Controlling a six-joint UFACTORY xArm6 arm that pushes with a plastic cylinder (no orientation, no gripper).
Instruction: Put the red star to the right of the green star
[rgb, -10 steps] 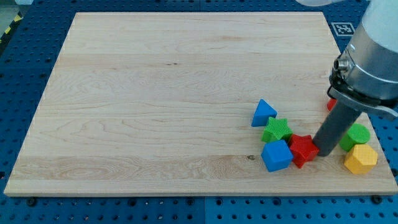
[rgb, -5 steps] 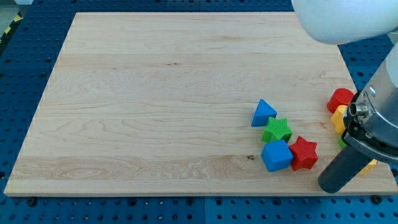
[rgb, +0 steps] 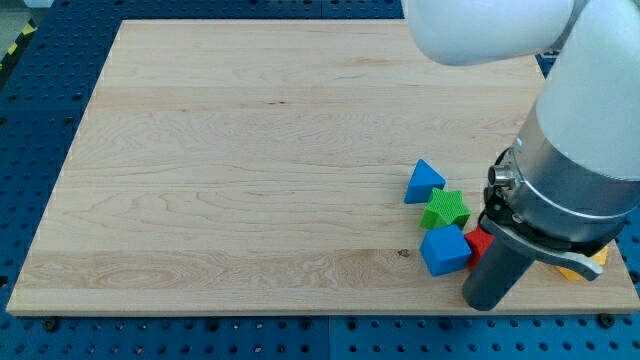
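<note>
The red star (rgb: 479, 243), mostly hidden by the rod, sits below-right of the green star (rgb: 445, 210), touching the blue cube (rgb: 444, 250). My tip (rgb: 487, 302), no hand, is probably just below it; push upward gently, keeping it right of the green star.

The green star (rgb: 445, 210) lies flat on the wooden surface (rgb: 250, 170), toward the view's lower right, its ridged top and points in plain sight. The red star (rgb: 479, 243) sits just beside it, to the view's lower right, but only a small red sliver shows; the rest is hidden.
</note>
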